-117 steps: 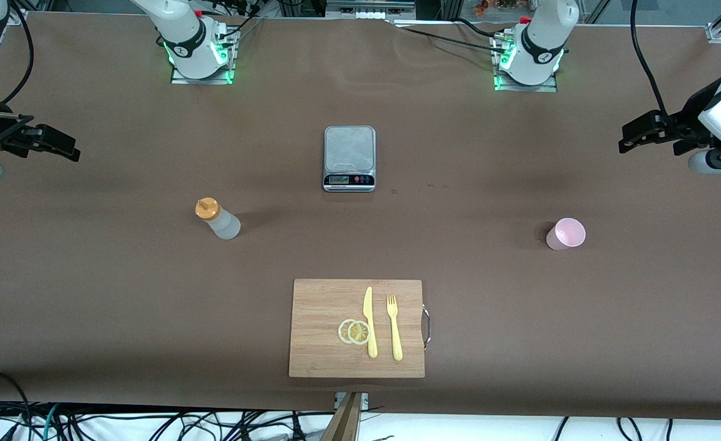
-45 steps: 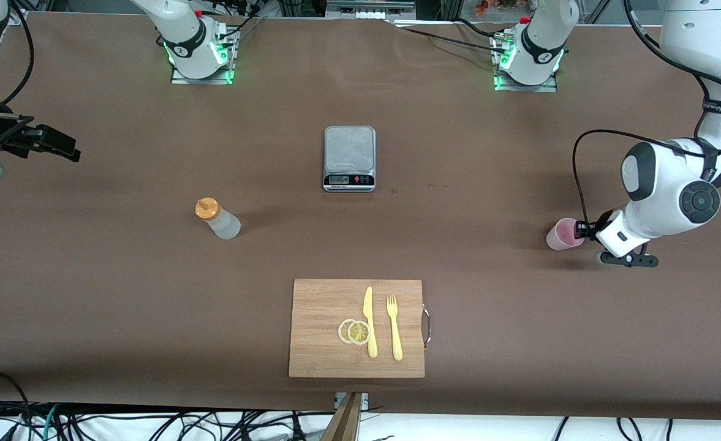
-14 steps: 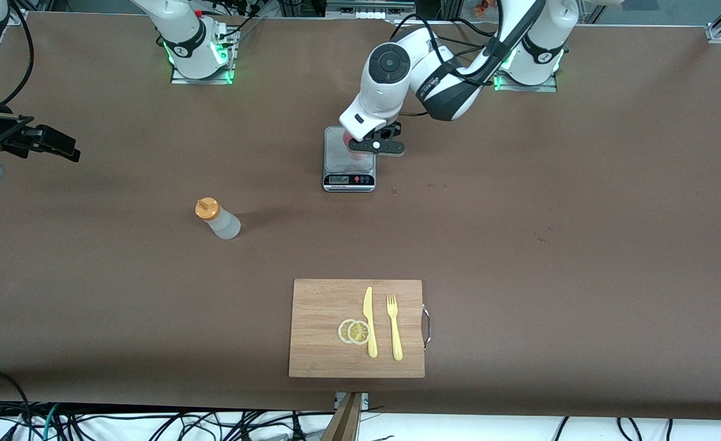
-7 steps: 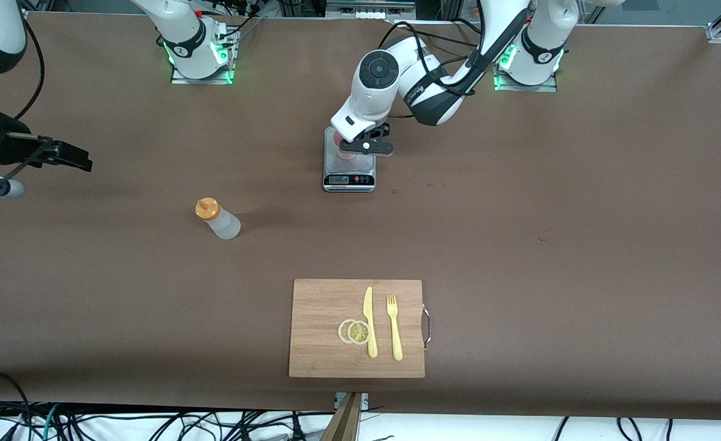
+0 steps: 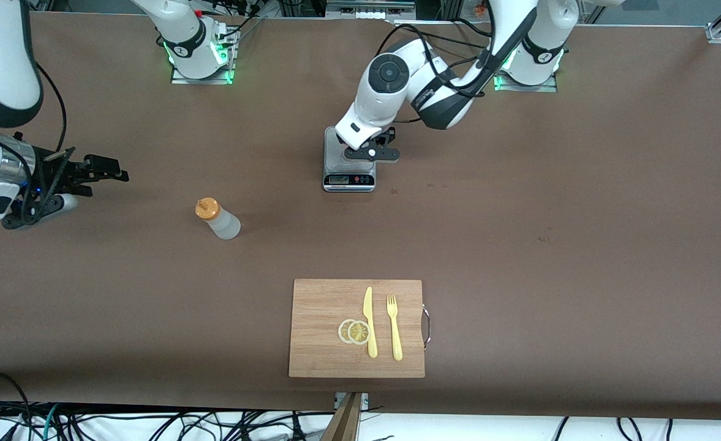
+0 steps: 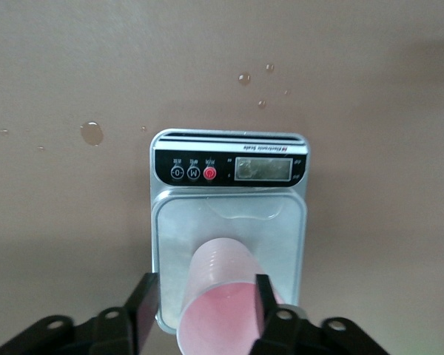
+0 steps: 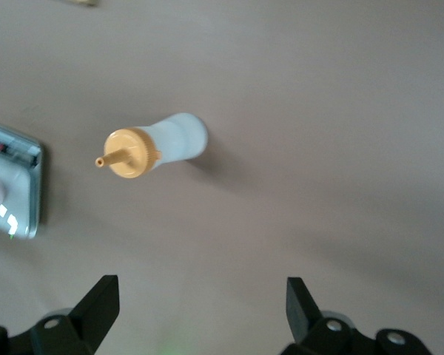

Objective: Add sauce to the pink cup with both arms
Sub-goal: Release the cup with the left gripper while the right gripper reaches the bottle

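On the grey kitchen scale (image 6: 229, 222), a flat brushed-metal platform with a dark strip of buttons and a small display, stands the pink cup (image 6: 222, 296), a plain tapered cup of pale, smooth plastic. The left gripper (image 6: 203, 303) sits low over the scale with one black finger on each side of the cup; the fingers (image 6: 144, 307) stand slightly wider than the cup's rim, and they are opening to let go of it. In the front view the left arm's white wrist covers the cup entirely.

The sauce bottle (image 5: 218, 219), a small translucent whitish squeeze bottle with a ridged orange cap and a thin nozzle, stands upright on the matte brown table (image 5: 581, 275), nearer the front camera than the scale and toward the right arm's end. The right gripper (image 5: 106, 168) hangs over bare table farther toward that end, well apart from the bottle, its two black fingers spread wide and holding nothing; its wrist camera looks down on the bottle between them.

Nearest the front camera lies a rectangular wooden cutting board (image 5: 323, 343) with a metal handle, carrying a yellow plastic knife (image 5: 369, 321), a yellow plastic fork (image 5: 394, 327) and two lemon slices (image 5: 354, 332). A few small drops (image 6: 92, 133) bead on the table beside the scale.
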`<act>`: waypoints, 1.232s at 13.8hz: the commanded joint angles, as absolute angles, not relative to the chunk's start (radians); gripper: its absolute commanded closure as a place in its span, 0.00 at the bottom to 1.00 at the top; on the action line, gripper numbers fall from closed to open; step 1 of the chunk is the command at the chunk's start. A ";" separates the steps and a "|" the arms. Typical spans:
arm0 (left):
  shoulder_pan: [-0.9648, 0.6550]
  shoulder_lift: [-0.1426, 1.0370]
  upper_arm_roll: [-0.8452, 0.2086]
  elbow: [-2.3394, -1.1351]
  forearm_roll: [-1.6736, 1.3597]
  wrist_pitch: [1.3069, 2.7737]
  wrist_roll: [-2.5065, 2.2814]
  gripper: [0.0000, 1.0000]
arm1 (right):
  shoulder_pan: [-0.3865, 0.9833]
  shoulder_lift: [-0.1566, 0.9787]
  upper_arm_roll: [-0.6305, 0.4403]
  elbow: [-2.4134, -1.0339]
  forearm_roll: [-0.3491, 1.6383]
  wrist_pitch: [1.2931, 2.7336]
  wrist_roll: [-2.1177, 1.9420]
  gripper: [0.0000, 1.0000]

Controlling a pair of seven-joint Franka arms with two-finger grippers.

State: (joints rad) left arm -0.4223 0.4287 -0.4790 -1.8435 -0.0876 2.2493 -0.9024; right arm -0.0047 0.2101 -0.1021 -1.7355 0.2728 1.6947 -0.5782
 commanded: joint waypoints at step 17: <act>0.023 0.115 -0.149 -1.397 -0.060 1.435 -0.110 0.00 | -0.083 0.675 -0.146 -1.905 1.169 1.660 -2.398 0.00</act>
